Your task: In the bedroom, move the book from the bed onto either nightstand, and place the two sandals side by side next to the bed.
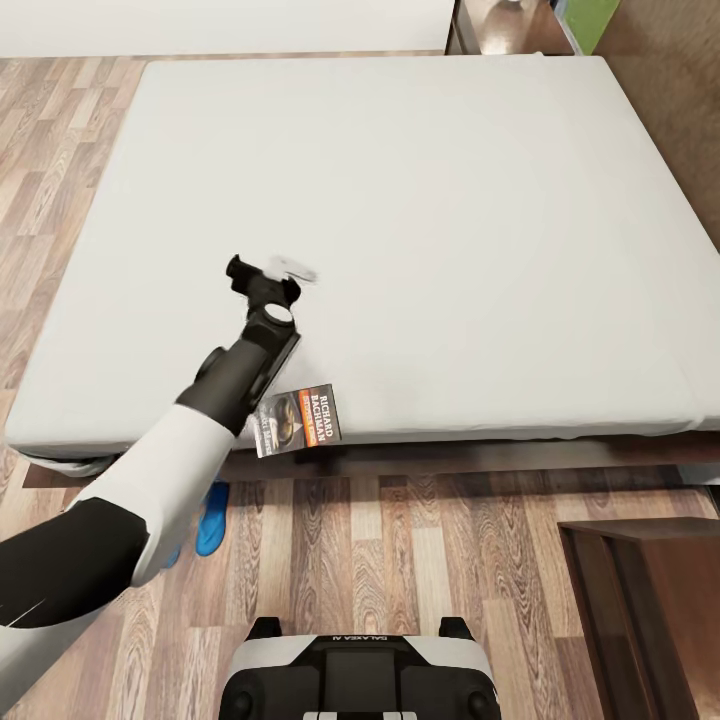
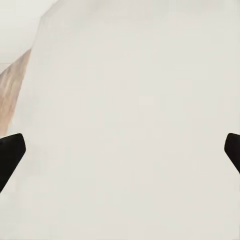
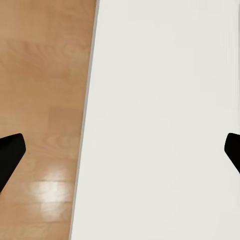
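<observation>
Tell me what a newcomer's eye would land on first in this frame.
The pale mattress of the bed dominates the head view, with the left arm stretched over it and the left gripper open above bare mattress. Next, the book on the bed's near edge beside that arm, and a blue sandal on the floor below.

Wood-plank floor (image 1: 420, 540) (brown), green object (image 1: 590, 20) beyond

The bed (image 1: 420, 200) has a soft, matt, pale cloth top and a dark wood frame. The floor (image 1: 400, 550) is brown wood planks with a little shine. The book (image 1: 300, 420) has a smooth paper cover. The blue sandal (image 1: 212, 520) looks like smooth rubber.
</observation>
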